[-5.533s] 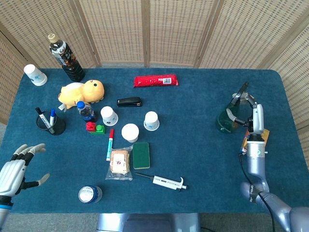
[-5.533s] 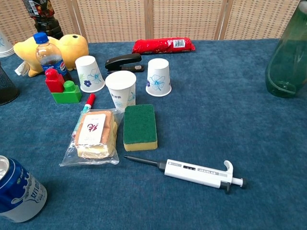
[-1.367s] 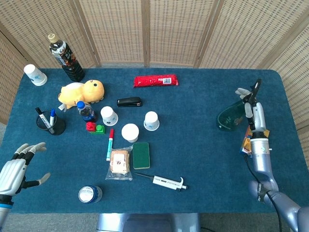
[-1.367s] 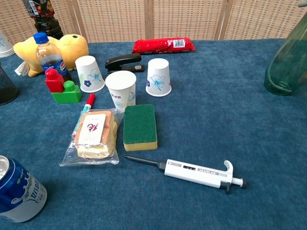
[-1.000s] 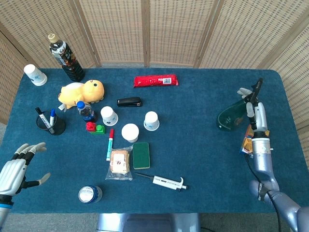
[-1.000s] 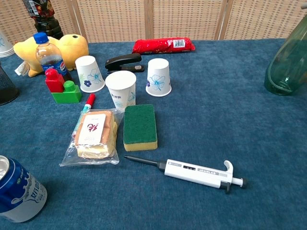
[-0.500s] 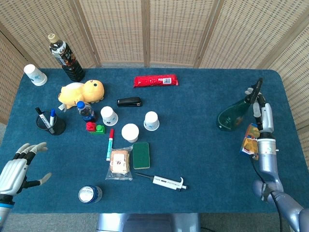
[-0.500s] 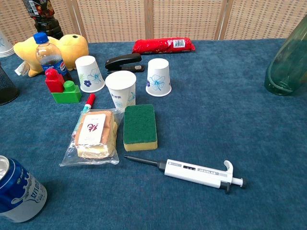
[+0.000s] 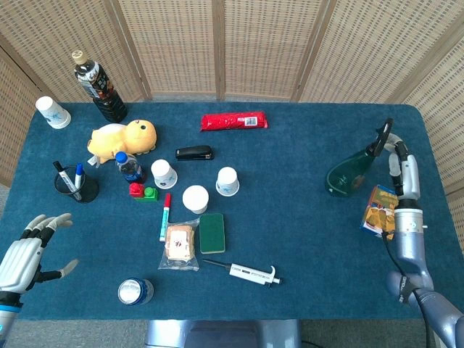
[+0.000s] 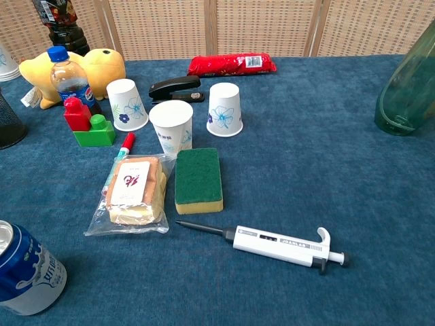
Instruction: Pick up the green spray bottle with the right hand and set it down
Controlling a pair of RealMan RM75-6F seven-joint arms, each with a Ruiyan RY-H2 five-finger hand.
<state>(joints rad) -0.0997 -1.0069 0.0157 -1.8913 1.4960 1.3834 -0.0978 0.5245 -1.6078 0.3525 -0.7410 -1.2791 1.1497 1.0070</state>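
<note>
The blue table (image 9: 290, 159) is seen under everything. The green spray bottle (image 9: 351, 172) is stood on the table just to the left of the right robot hand (image 9: 401, 165). It is seen upright in the chest view, with its wide bottom on the table and its long side going up. In the head view its dark nozzle top is seen close to the fingers (image 9: 395, 142) of the right robot hand, but whether they touch cannot be told. The fingers are seen apart, and nothing is held in them. A small colorful box (image 9: 379, 211) is laid just below the right robot hand, beside its arm.

The left robot hand (image 9: 23, 254) is seen far away at the other side of the table, with its fingers spread wide and nothing held.

Well apart from the right robot hand, to its left, a green sponge (image 10: 198, 180), a paper cup (image 10: 225, 109) and a white pipette (image 10: 284, 246) are found.
</note>
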